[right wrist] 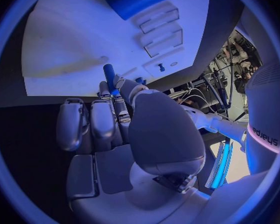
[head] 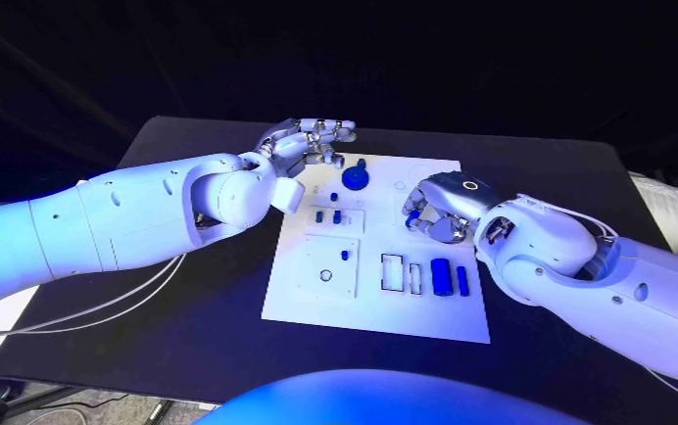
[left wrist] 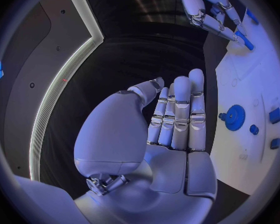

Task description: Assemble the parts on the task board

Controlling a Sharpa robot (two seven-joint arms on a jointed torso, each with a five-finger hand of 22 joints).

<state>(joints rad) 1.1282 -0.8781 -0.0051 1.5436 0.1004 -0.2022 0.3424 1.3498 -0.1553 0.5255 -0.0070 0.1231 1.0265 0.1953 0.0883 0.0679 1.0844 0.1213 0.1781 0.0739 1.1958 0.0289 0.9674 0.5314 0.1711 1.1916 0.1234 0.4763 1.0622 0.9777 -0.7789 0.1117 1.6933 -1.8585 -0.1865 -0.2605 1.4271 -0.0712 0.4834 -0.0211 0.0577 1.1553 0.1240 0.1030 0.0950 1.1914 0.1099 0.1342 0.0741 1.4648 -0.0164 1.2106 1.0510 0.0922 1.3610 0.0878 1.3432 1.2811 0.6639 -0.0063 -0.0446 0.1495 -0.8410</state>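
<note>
One white task board (head: 304, 307) lies in the middle of my black table (head: 184, 337), its near edge toward me, and beyond the table's far side the room is dark. On the board's near half I count two upright blue bars (head: 441, 273) side by side, with two narrow pale slots to their left and a square raised plate with a small ring-shaped hole further left. Above those, two small blue parts (head: 329, 215) sit on a small oblong plate near the board's left edge, and one tiny blue dot lies just beyond them.

My right hand (head: 435, 212) hangs over the board's right edge, fingers curled, and the right wrist view shows a slim blue peg (right wrist: 108, 75) pinched between my thumb and fingertips, pointing toward the board.

Farther off, one round blue gear (head: 357, 177) lies on the board's far half; in the left wrist view its toothed rim is plain. My left hand (head: 309, 141) is at the board's far left corner. Its fingers (left wrist: 180, 109) are straight and together with the thumb beside them, and nothing is held in them.
</note>
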